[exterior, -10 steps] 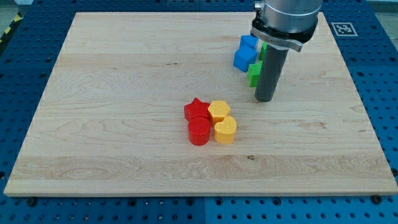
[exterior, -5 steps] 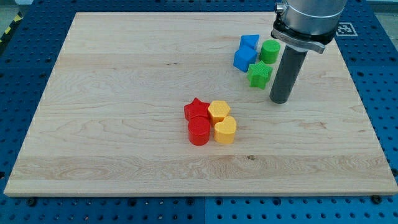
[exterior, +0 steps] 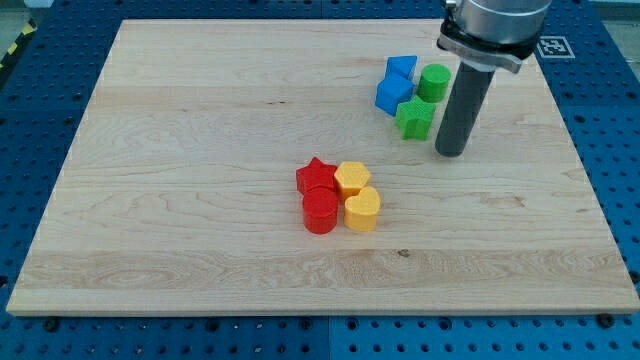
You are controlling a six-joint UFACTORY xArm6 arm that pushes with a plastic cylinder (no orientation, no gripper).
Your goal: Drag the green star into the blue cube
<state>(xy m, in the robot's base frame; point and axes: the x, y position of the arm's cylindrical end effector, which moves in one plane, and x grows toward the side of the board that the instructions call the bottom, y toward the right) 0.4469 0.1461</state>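
The green star-shaped block (exterior: 416, 118) sits touching the blue cube block (exterior: 393, 93) near the wooden worktop's (exterior: 200, 150) top right. My tip (exterior: 450, 153) rests just right of the star. No jaws exist. The push looks nearly finished; any next nudge should go leftward.

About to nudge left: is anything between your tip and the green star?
Nothing: in the camera view only a narrow strip of bare board separates my tip from the green star, which lies up-left of it.
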